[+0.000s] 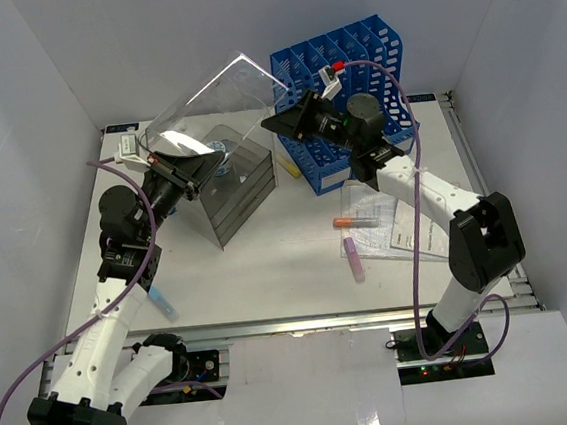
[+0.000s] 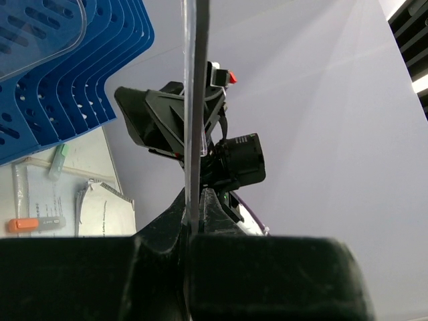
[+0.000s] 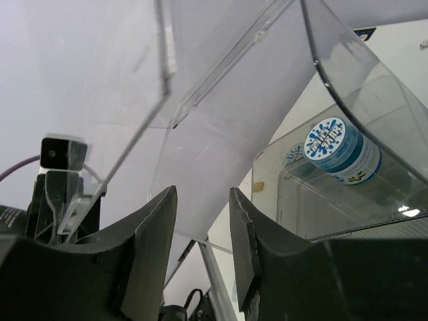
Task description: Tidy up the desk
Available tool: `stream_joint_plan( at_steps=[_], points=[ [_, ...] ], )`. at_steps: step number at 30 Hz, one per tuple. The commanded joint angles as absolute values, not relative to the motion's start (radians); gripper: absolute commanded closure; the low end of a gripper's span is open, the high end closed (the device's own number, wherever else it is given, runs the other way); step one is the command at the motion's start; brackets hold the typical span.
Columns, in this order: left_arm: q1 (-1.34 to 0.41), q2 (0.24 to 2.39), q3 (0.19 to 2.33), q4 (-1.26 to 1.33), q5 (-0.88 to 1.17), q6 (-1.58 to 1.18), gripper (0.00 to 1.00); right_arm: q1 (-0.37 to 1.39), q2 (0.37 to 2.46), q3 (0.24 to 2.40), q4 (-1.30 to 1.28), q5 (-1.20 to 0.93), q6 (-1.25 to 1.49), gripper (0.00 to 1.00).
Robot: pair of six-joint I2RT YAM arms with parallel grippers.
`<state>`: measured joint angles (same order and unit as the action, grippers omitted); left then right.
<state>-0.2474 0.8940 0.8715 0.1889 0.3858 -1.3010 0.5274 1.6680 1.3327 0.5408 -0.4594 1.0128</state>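
Note:
The white desk [image 1: 269, 274] carries a clear plastic drawer box [image 1: 229, 186]. Above it, a clear plastic drawer [image 1: 208, 104] is lifted and tilted. My left gripper [image 1: 174, 168] is shut on one wall of that drawer; in the left wrist view the wall's edge [image 2: 194, 100] runs straight up from the closed left gripper [image 2: 194, 224]. My right gripper [image 1: 280, 122] is at the drawer's right corner. In the right wrist view the right gripper [image 3: 200, 214] has its jaws apart, with the clear drawer wall [image 3: 221, 134] just beyond the tips and nothing pinched.
A blue slotted file rack [image 1: 345, 66] stands at the back right. An orange-capped marker [image 1: 355, 222], a pink marker [image 1: 354, 259] and papers [image 1: 398, 230] lie in front of it. A blue marker [image 1: 162, 303] lies front left. A blue round tub [image 3: 341, 148] sits in the drawer box.

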Motion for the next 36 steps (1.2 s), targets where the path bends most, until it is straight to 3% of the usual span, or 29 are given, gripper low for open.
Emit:
stream_joint_plan(
  at_steps=[1, 4, 5, 7, 10, 13, 20, 25, 30, 36],
  points=[
    [-0.232, 0.897, 0.863, 0.200, 0.377, -1.329, 1.00, 0.529, 1.698, 1.443, 0.554, -0.444, 1.096, 0.56],
    [-0.232, 0.896, 0.861, 0.187, 0.375, -1.319, 0.97, 0.529, 1.704, 1.427, 0.622, -0.472, 1.162, 0.57],
    [-0.231, 0.894, 0.858, 0.177, 0.373, -1.317, 0.91, 0.530, 1.704, 1.417, 0.652, -0.481, 1.187, 0.58],
    [-0.231, 0.889, 0.851, 0.151, 0.366, -1.314, 0.71, 0.530, 1.703, 1.401, 0.701, -0.491, 1.227, 0.58],
    [-0.230, 0.877, 0.847, 0.077, 0.360, -1.280, 0.26, 0.529, 1.697, 1.396, 0.729, -0.498, 1.243, 0.59],
    [-0.232, 0.855, 0.859, -0.033, 0.370, -1.220, 0.06, 0.529, 1.688, 1.393, 0.729, -0.502, 1.243, 0.59],
    [-0.232, 0.664, 0.821, -0.372, 0.248, -1.007, 0.03, 0.529, 1.680, 1.388, 0.732, -0.506, 1.229, 0.59],
    [-0.231, 0.491, 0.787, -0.582, 0.089, -0.955, 0.08, 0.529, 1.684, 1.384, 0.732, -0.510, 1.208, 0.59],
    [-0.230, 0.497, 0.816, -0.696, 0.013, -0.922, 0.09, 0.529, 1.691, 1.388, 0.732, -0.511, 1.196, 0.58],
    [-0.231, 0.653, 0.806, -0.768, -0.265, -0.978, 0.13, 0.529, 1.692, 1.378, 0.732, -0.515, 1.185, 0.58]
  ],
)
